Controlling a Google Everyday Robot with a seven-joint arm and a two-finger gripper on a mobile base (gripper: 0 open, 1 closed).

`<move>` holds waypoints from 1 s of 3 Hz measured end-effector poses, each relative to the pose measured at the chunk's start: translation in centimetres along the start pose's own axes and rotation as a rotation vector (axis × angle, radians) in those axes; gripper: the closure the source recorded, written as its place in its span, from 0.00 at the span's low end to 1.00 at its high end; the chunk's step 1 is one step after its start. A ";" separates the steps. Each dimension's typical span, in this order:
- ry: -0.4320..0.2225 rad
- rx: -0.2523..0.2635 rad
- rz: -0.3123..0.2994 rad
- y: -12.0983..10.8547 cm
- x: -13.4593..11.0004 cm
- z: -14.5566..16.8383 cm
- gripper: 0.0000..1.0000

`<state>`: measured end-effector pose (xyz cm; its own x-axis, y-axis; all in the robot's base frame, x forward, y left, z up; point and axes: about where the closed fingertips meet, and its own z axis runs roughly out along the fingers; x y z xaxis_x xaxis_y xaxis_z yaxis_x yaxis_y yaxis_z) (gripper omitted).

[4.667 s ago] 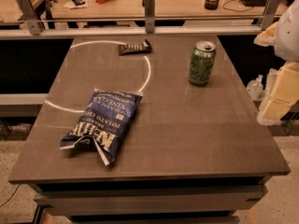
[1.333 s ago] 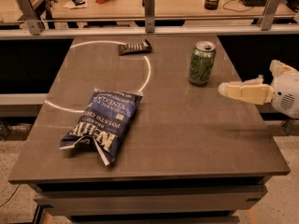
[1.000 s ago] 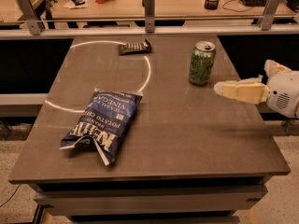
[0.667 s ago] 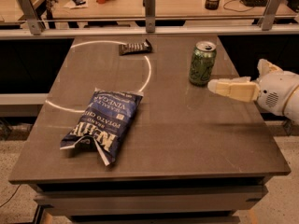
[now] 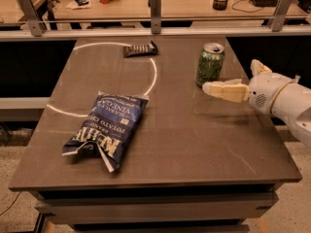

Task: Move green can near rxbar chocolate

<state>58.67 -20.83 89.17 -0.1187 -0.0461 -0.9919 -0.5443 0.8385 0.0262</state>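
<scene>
Your gripper (image 5: 229, 76) reaches in from the right side of the table (image 5: 194, 144), low over its surface, with its cream fingers (image 5: 226, 90) spread wide and not closed on anything. The green can (image 5: 210, 64) stands upright just to the left of the gripper and a little beyond it. The nearer finger's tip lies right at the can's base, but from this angle you cannot tell whether the two are touching. The can's silver top faces up, and what it holds cannot be seen. The rxbar chocolate (image 5: 140, 49) lies flat well to the left of the gripper and farther back, on a white ring (image 5: 153, 76) of light reflected on the table and apart from the can. A blue-and-white chip bag (image 5: 109, 130) lies crumpled on its side, far left of the gripper and toward the table's near edge.
</scene>
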 end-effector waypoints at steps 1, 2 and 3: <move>0.002 -0.016 -0.006 -0.2 1.0 2.0 0.00; -0.008 -0.036 -0.008 -0.5 1.4 4.0 0.00; -0.021 -0.060 -0.015 -0.5 1.4 5.7 0.00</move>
<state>63.55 -18.21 87.08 -0.0926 -0.0464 -0.9946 -0.5947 0.8038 0.0179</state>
